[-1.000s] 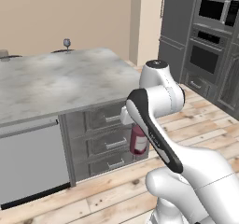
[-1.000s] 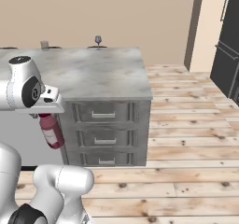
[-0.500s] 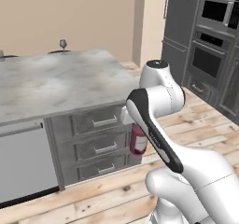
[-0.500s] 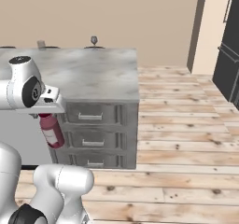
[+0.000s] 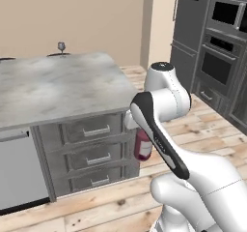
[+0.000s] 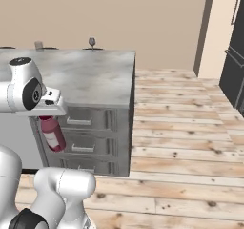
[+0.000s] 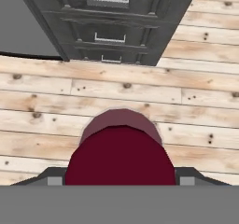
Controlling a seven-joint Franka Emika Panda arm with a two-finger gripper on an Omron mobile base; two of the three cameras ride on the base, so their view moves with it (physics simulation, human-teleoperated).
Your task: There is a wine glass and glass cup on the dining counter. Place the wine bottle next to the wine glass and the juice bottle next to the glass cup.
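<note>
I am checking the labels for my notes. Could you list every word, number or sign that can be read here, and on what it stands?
None can be read.
juice bottle, held in the hand: no lettering can be made out.
oven: no legible text on its front.

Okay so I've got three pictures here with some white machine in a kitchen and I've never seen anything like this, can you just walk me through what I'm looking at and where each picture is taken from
The white machine is a robot arm on a base that drives around. Two pictures come from cameras on that base, one behind the arm to its left, one to its right; both look forward over the arm. The third is from a camera on its hand, looking down at the wooden floor.

The hand is closed on the juice bottle, a squat pinkish-red bottle hanging below it; in the hand view you see its dark red cap from above.

Ahead stands the dining counter, a grey stone-topped island with drawers. At its far edge stand the wine glass and the glass cup, both small and far off.
</note>
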